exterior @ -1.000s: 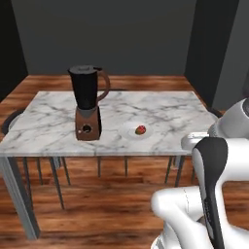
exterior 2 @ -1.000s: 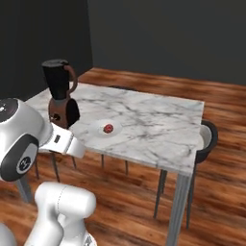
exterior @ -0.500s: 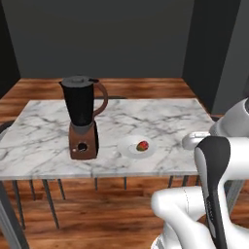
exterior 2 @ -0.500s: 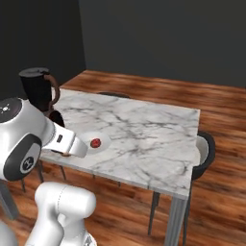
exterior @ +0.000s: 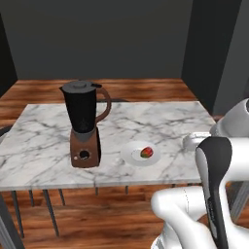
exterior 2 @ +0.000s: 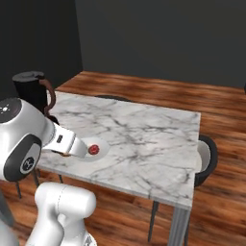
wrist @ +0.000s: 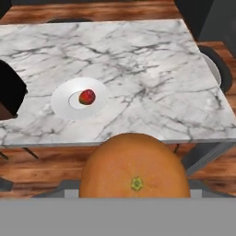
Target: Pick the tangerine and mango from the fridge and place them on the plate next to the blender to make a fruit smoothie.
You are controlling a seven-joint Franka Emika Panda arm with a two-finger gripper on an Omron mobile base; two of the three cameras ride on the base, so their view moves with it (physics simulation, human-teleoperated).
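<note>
- Here the tangerine (wrist: 134, 168) sits huge at 6 o'clock in the hand view, pressed close to the camera with its stem dimple facing out; the gripper's fingers are hidden behind it, so it appears held, though the grasp itself cannot be seen.
- On the marble table (exterior: 160, 121) the white plate (exterior: 131, 155) lies just beside the blender (exterior: 83, 124), at the blender's 3 o'clock in the left base view.
- The mango (exterior: 146, 152), red with a green patch, rests on the plate, slightly toward its 3 o'clock side.
- In the hand view the plate (wrist: 62, 103) lies at 10 o'clock from the tangerine, with the mango (wrist: 87, 97) near its centre.
- A dark chair (exterior 2: 207, 158) stands at the table's right edge in the right base view.
</note>
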